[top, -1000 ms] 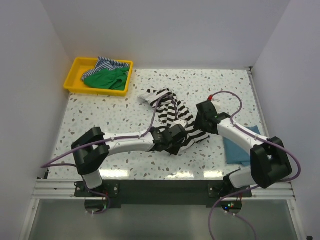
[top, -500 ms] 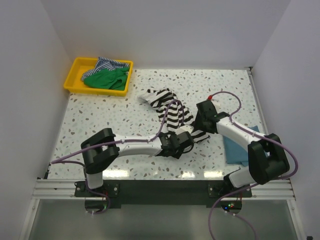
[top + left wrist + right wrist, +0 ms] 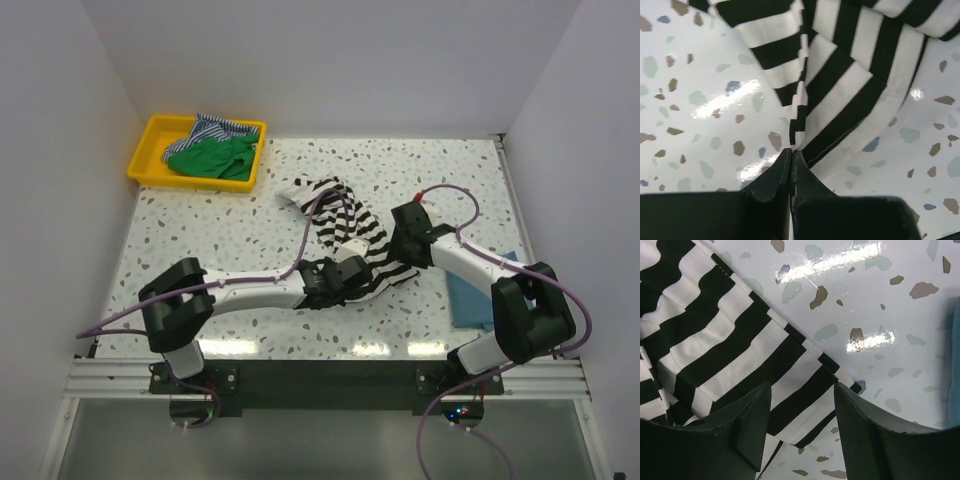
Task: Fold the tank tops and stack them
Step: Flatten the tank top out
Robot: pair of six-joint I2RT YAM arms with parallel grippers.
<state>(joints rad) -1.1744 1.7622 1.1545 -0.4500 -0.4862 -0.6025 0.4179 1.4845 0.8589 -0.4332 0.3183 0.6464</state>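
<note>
Black-and-white striped cloth tank top (image 3: 345, 222) lies rumpled and twisted on the speckled white surface (image 3: 200, 240), well apart from the yellow plastic tray (image 3: 148, 170). Left fingers (image 3: 774, 179) pinch its seamed edge; right fingers (image 3: 752, 426) stand spread over its hem.

Lab test cell: white walls (image 3: 330, 60) enclose a speckled table (image 3: 200, 240).
</note>
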